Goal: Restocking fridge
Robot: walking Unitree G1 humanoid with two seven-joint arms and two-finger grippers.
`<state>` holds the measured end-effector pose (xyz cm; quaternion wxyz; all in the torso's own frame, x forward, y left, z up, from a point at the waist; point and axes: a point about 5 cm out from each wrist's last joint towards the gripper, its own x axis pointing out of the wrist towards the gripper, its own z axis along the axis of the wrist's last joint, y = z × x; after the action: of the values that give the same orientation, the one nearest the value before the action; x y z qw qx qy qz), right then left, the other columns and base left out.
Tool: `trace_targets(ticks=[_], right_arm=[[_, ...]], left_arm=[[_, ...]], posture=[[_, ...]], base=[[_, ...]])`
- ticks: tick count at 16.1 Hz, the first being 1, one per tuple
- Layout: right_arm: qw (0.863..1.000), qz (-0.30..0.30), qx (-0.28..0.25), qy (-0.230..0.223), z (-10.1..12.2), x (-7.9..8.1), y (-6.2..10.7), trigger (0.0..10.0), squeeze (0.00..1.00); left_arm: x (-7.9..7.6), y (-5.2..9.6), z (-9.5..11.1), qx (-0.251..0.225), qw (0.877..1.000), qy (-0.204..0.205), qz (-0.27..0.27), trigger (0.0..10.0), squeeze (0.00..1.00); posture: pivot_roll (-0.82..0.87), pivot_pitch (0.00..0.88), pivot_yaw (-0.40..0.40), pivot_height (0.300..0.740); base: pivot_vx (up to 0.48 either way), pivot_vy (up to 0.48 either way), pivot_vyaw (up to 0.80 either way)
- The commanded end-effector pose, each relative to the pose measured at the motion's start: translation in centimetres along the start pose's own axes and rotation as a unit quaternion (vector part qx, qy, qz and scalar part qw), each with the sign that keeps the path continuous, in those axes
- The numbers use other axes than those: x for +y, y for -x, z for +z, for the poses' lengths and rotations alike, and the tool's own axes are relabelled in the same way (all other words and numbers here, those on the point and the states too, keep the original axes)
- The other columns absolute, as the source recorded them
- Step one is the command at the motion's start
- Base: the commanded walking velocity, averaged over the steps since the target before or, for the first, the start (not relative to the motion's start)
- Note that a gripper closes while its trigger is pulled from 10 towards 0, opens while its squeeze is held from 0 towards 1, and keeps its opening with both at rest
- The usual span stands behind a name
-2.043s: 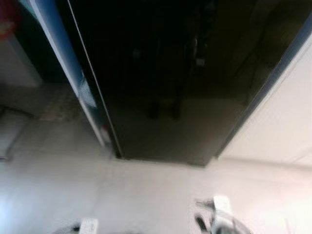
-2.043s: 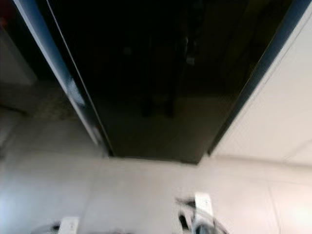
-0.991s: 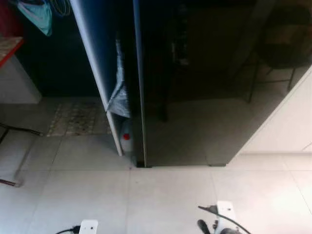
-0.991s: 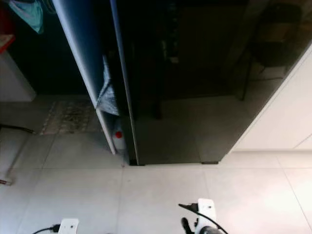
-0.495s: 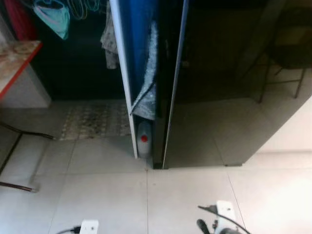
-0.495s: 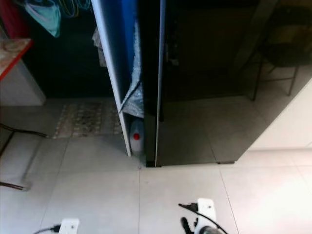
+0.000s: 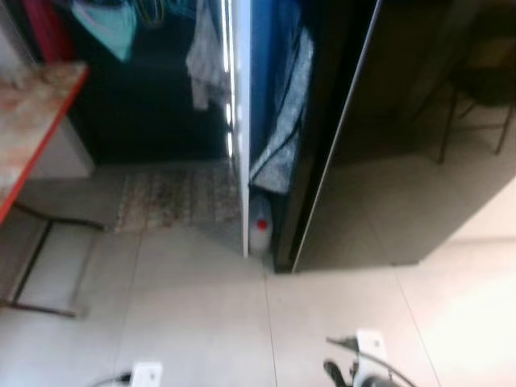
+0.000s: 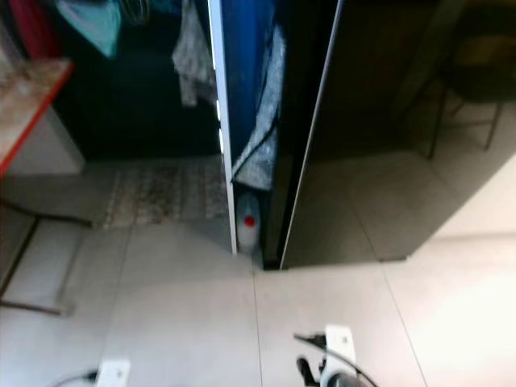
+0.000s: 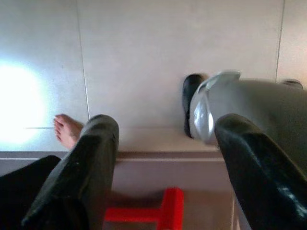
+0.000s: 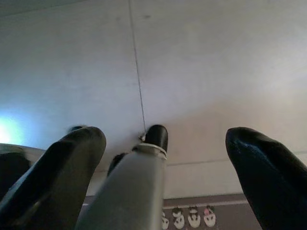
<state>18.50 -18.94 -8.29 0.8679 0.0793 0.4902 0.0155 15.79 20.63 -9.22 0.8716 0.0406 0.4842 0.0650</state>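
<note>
Left eye view, read from the left edge: a counter (image 7: 32, 121) with a mottled stone-like top and a red rim stands on thin dark legs, teal cloth (image 7: 109, 24) hanging above it. Next comes a patterned floor mat (image 7: 173, 197) on the pale, smooth floor tiles (image 7: 193, 314), and a greyish garment (image 7: 205, 56) hanging beside a white panel edge. Just right of that edge, a crumpled silvery sheet (image 7: 282, 137) droops against a blue surface, and below it a translucent plastic jug with a red cap (image 7: 260, 234) stands on the floor; any label on it is too blurred to read. To the right rises the fridge (image 7: 403, 145), a tall glossy black slab with a thin bright edge, its front mirroring the tiles and what may be a chair. No writing is legible anywhere. Low in the picture, both arms hang idle. In the wrist views the left gripper (image 9: 163, 167) has its black fingers spread wide and empty over the tiles, a bare foot (image 9: 67, 130) near a red frame; the right gripper (image 10: 165, 163) likewise has its fingers parted, holding nothing.
</note>
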Motion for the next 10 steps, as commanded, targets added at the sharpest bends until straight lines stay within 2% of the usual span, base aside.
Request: trace_targets(ticks=[1, 4, 10], right_arm=[[1.000, 0.006, -0.001, 0.000, 0.13, 0.43, -0.11, 10.0, 0.00], [1.000, 0.011, 0.000, 0.005, 0.24, 0.44, -0.11, 10.0, 0.00], [1.000, 0.017, 0.002, 0.015, 0.35, 0.45, -0.10, 10.0, 0.00]], left_arm=[[-0.26, 0.22, -1.25, 0.018, 1.000, 0.008, -0.005, 10.0, 0.00], [-0.34, 0.19, -1.21, 0.021, 1.000, 0.002, -0.010, 10.0, 0.00], [-0.44, 0.18, -1.18, 0.023, 1.000, 0.003, -0.014, 10.0, 0.00]], posture=[[0.04, 0.139, -0.042, 0.740], [0.04, 0.143, -0.044, 0.740], [0.04, 0.142, -0.046, 0.740]], base=[[0.000, 0.000, 0.00], [0.090, 0.000, 0.00], [0.369, 0.000, 0.00]])
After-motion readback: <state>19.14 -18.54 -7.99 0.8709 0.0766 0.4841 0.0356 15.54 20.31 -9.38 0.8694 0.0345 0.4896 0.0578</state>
